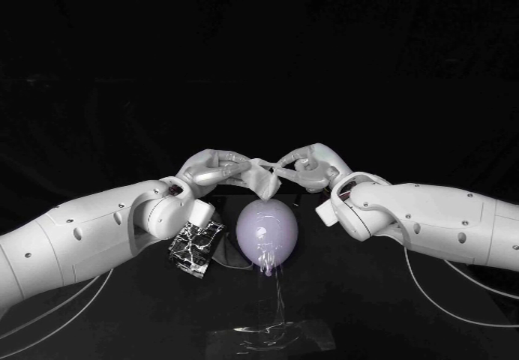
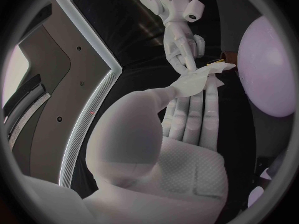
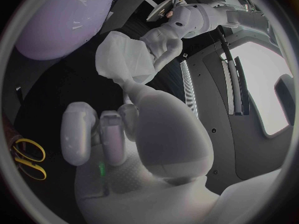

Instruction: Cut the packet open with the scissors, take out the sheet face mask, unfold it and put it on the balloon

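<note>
Sheet mask (image 1: 263,176) hangs stretched between the two hands, just above the balloon's (image 1: 267,232) top and out of its packet. Left hand (image 1: 211,169) pinches one edge of the pale sheet with its fingertips; right hand (image 1: 308,166) pinches the opposite edge, the other fingers curled. The lilac balloon stands upright on the black table (image 1: 130,315), midway between the arms. A dark, silver-crackled packet (image 1: 195,247) lies beside the left wrist; what it contains cannot be told. Yellow-handled scissors (image 3: 28,159) stand in a brown cup near the right hand.
</note>
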Motion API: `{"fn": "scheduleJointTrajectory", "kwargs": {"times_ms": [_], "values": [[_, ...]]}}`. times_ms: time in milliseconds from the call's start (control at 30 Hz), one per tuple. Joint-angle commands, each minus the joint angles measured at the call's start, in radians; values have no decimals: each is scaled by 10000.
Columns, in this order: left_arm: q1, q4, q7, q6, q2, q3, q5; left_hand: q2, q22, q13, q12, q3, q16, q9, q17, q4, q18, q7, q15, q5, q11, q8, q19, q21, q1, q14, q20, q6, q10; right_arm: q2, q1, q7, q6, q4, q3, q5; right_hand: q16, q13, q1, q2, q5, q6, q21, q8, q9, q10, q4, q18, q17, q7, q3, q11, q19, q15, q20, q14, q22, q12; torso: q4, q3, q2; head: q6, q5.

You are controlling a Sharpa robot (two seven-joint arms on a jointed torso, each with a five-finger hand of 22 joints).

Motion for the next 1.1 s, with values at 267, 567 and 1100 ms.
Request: {"fn": "scheduleJointTrajectory", "kwargs": {"times_ms": [267,567,1100], "values": [[18,33,-60,-702,43,12,-1725,-339,0,-5,-39,-393,-119,167,105,-18,69,291,139,21,217,-391,-316,4,-321,-273,83,-351,-492,-174,810,-2701,2325,397,47,-2542,34,1363,-237,-88,22,-70,-155,232,478,973,-129,-122,2626,-42,269,-483,424,-70,-63,1042,2108,-117,3,-15,-6,85,-56],[18,4,-275,-962,91,10,-2289,-807,-47,22,-2,-876,-72,62,230,101,103,344,160,22,258,-677,-390,-38,-624,-326,184,-514,-569,-62,1401,-3914,3115,486,59,-3434,34,1348,-333,-137,22,-81,-182,303,530,969,-215,-114,2626,-53,398,-494,406,-81,-69,1042,2098,-147,10,-17,5,123,-58],[19,-86,-725,-1362,74,5,-2852,-837,-206,40,20,-1082,-40,58,407,350,143,155,127,26,173,-702,-397,-208,-590,-465,294,-56,-630,-62,1807,-4347,2882,653,108,-3803,34,1366,-446,-177,22,-98,-149,372,580,992,-300,-117,2626,-63,544,-505,405,-90,-76,1042,2103,-132,3,4,16,140,-49]]}}
